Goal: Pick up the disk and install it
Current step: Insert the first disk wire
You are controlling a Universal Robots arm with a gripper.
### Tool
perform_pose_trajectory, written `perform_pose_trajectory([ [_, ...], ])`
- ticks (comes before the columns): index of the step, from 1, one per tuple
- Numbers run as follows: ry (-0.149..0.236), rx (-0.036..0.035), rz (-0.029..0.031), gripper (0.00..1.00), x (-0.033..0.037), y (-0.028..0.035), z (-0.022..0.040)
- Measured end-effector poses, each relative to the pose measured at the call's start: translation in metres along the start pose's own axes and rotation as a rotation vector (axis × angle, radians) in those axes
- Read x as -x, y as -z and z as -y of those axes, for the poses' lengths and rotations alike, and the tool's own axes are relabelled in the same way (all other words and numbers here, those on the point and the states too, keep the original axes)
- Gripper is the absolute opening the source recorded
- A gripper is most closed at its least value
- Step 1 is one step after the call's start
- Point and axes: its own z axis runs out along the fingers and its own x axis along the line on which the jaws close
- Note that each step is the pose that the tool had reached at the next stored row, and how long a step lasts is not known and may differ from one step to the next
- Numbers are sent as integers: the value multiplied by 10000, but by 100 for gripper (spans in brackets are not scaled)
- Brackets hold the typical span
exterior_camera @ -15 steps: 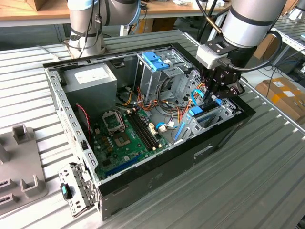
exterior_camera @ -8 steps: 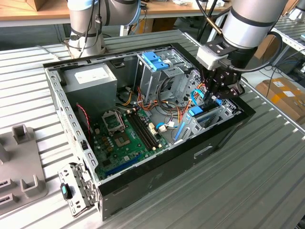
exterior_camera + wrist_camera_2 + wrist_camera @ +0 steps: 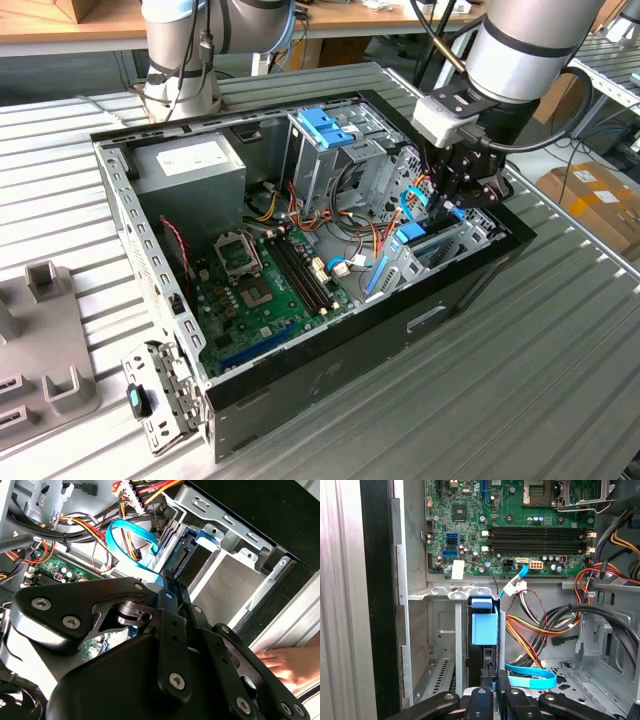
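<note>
The disk [image 3: 484, 628] stands on its thin edge in a metal slot [image 3: 461, 645] of the open computer case [image 3: 330, 385], and the hand [image 3: 495, 681], fingers pressed together, sits right at its near end.

No legible text is being found. Print on the white sticker [image 3: 193, 157] atop the grey power supply [image 3: 200, 188] is being left unread, too small; motherboard [image 3: 510, 525] markings are likewise being left unread.
</note>
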Motion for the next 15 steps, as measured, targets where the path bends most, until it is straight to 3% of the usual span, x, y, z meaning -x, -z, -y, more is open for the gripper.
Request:
perform_pose_trajectory([
  [15,44,0,4,16,0,-1,-3],
])
